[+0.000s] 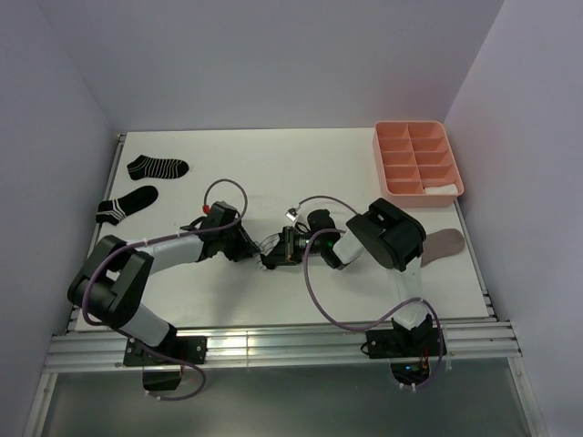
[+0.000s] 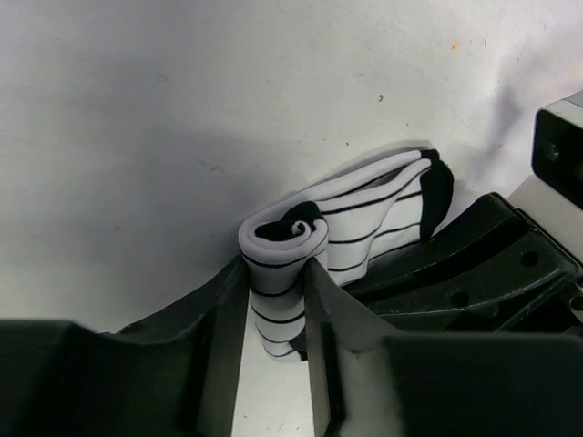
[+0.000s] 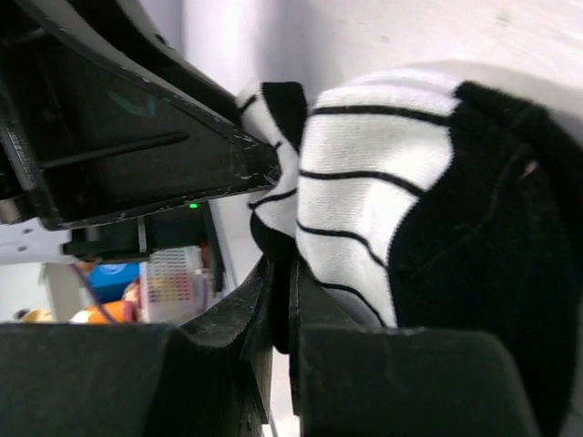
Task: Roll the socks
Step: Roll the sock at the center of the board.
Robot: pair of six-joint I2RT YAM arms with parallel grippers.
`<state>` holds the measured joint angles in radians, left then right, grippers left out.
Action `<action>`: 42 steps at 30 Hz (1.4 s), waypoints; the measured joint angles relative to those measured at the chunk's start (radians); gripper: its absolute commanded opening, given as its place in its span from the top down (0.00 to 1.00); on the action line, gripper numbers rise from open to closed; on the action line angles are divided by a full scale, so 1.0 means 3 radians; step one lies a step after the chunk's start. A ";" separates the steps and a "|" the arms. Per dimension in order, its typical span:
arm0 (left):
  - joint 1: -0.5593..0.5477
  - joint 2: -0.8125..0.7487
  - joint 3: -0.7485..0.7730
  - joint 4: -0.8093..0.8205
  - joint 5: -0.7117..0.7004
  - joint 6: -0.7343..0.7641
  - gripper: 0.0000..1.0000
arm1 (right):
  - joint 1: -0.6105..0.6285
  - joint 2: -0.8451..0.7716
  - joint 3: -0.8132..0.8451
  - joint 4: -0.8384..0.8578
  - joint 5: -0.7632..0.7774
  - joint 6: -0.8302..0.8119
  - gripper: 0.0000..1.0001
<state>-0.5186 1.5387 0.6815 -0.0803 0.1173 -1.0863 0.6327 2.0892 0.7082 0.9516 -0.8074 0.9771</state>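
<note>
A white thin-striped sock with a black toe and heel (image 2: 364, 209) lies at the table's middle, one end wound into a tight roll. My left gripper (image 2: 276, 273) is closing on that roll, a finger on each side. From the opposite side, my right gripper (image 3: 282, 273) is shut on the sock's (image 3: 373, 182) black edge, with dark cloth pinched in the thin slit between its jaws. In the top view both grippers, left (image 1: 260, 253) and right (image 1: 291, 244), meet tip to tip and partly hide the sock. Two black white-striped socks (image 1: 157, 167) (image 1: 127, 204) lie flat at the far left.
A pink compartment tray (image 1: 378, 155) stands at the back right with a white sock (image 1: 443, 189) in its near corner cell. A taupe sock (image 1: 444, 246) lies by the right edge, behind the right arm. Walls close off the left, back and right sides.
</note>
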 measured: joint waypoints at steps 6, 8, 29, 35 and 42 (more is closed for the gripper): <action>-0.0060 0.0170 0.0211 -0.0111 -0.0010 0.0038 0.92 | 0.0013 -0.0341 0.0066 -0.0757 0.0226 -0.0468 0.72; -0.0084 0.0226 0.0331 -0.0226 -0.0042 0.0079 1.00 | 0.0038 -0.0487 0.0090 -0.1027 0.0383 -0.0646 0.70; -0.0364 0.1095 0.1972 -0.2163 -0.0750 0.0557 1.00 | 0.1593 -0.1476 0.0409 -0.2501 0.3755 -0.2036 0.42; -0.0365 0.1195 0.2110 -0.2302 -0.0739 0.0609 1.00 | 0.1825 -0.1082 0.0768 -0.2497 0.4200 -0.2286 0.44; -0.0357 0.1236 0.2152 -0.2349 -0.0718 0.0613 1.00 | 0.1914 -0.0652 0.0928 -0.2505 0.4611 -0.2366 0.47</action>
<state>-0.6258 1.9095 1.3270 -0.7849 -0.0982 -0.9024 1.2068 1.8935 0.9867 0.2001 0.5758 0.2672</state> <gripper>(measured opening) 0.117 0.533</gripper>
